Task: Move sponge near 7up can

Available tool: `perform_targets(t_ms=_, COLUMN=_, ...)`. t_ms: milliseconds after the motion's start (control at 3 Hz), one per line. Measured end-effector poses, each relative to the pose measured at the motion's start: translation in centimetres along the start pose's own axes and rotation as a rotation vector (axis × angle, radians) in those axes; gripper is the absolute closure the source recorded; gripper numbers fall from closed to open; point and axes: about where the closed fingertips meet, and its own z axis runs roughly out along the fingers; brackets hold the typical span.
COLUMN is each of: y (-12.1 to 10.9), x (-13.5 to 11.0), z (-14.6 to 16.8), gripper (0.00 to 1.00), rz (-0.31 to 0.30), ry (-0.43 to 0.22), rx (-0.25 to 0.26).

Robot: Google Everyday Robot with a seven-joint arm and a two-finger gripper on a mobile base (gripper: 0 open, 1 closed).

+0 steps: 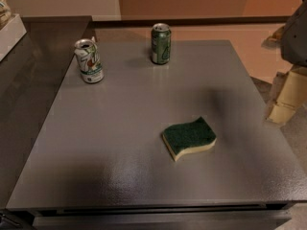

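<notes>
Sponge: the sponge is found flat on the table, right of centre and toward the near edge, green side up, well apart from both cans.
7up can: the 7up can is stood upright at the far left, close to the table's left edge.
Green can: the green can is stood upright near the far edge, right of the 7up can and apart from it.
Tool: the tool is seen at the right border, off the table's right side and well apart from the sponge. It is spread open.
Risk, target: the sponge could be taken to the green can, since both cans carry green.
Risk, tipping: the 7up can could be knocked over or off the left edge if the sponge is set down too close.
Risk, grasp: the low sponge could be missed, or the table struck.
Materials: the sponge is judged soft, with a rough dark top over pale yellow foam and wavy edges. The cans are thin metal cylinders. The table is grey, matte and finely textured.
</notes>
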Motion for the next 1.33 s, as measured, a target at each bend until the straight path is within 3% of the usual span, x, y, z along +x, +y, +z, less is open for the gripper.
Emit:
perform_targets(t_ms=667, y=0.2, x=-1.1, z=0.7, gripper=0.0, rz=-0.029, ry=-0.005, rx=-0.011)
perform_targets(t_ms=1333, y=2.0, x=-5.0, z=4.7, gripper=0.0, rz=-0.157, ry=-0.036, rx=-0.095)
